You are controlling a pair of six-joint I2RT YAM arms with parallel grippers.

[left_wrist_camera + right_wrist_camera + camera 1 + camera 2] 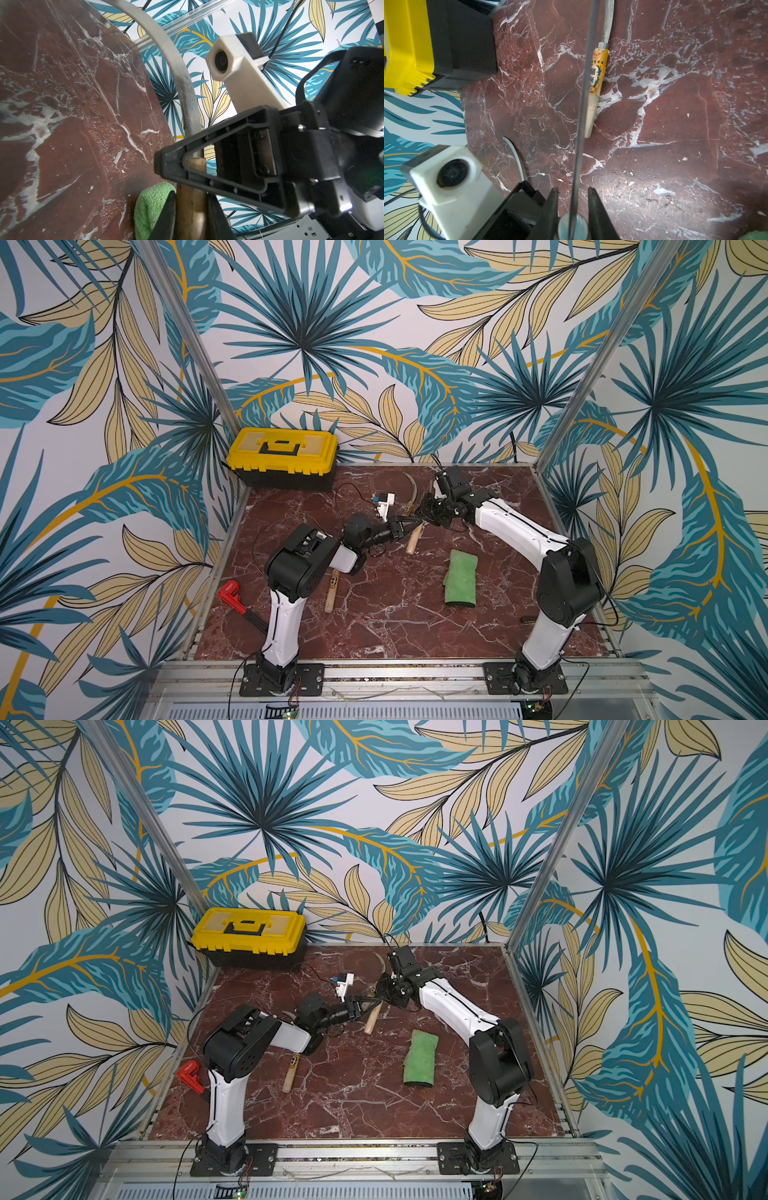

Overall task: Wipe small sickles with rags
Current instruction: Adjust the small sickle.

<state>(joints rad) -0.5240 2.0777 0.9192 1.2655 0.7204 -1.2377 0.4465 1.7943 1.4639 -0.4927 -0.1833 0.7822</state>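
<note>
Yellow toolbox (282,458), lid shut, far left; left tool (413,526) and right tool (423,512) both clamp one sickle (412,543); green rag (461,578) near-right.

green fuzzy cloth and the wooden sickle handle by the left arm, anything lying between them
Nothing: between the green fuzzy cloth and the pale wooden sickle handle only bare red marble tabletop shows, in both top views.

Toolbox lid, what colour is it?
The toolbox lid is bright yellow, with a black handle. It shows best in both top views.
</note>
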